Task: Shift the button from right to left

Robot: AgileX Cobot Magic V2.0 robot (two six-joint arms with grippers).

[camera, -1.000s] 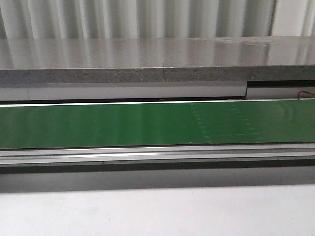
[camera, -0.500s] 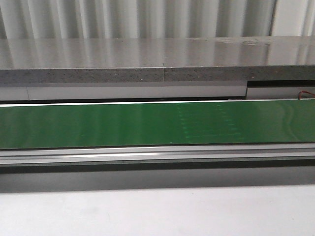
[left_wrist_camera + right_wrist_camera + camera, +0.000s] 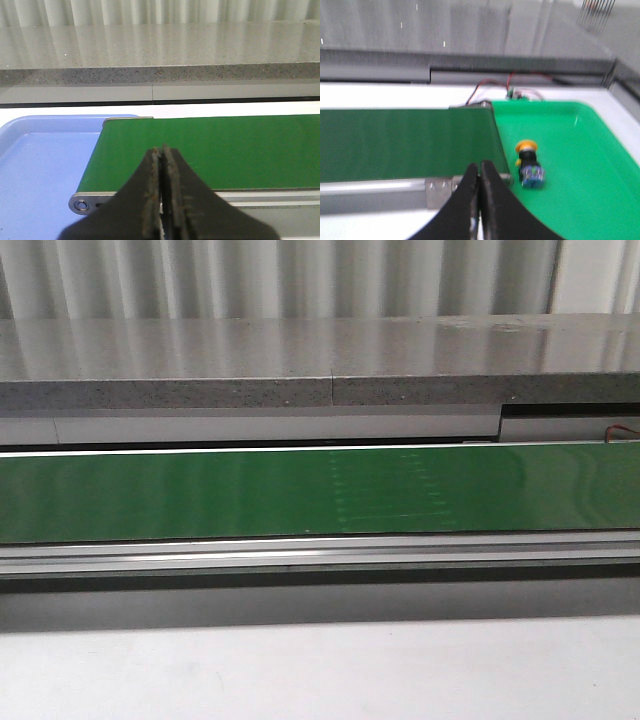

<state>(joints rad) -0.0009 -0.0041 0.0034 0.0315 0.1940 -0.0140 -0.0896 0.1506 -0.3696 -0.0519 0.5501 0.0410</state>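
1. The right wrist view is blurred; the button (image 3: 529, 163), beside the right gripper (image 3: 480, 192), shows no fine detail.
2. The blue tray (image 3: 40, 175), beside the left gripper (image 3: 161, 190), is cut off by the picture's edge.
3. The green tray (image 3: 580, 165) runs out of frame.

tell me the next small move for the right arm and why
Probably open the right gripper and ease it toward the button. Its jaws are pressed together and hold nothing, while the button lies on its side in the green tray, just off the end of the green belt. The left gripper is shut too, over the belt's other end by the blue tray.
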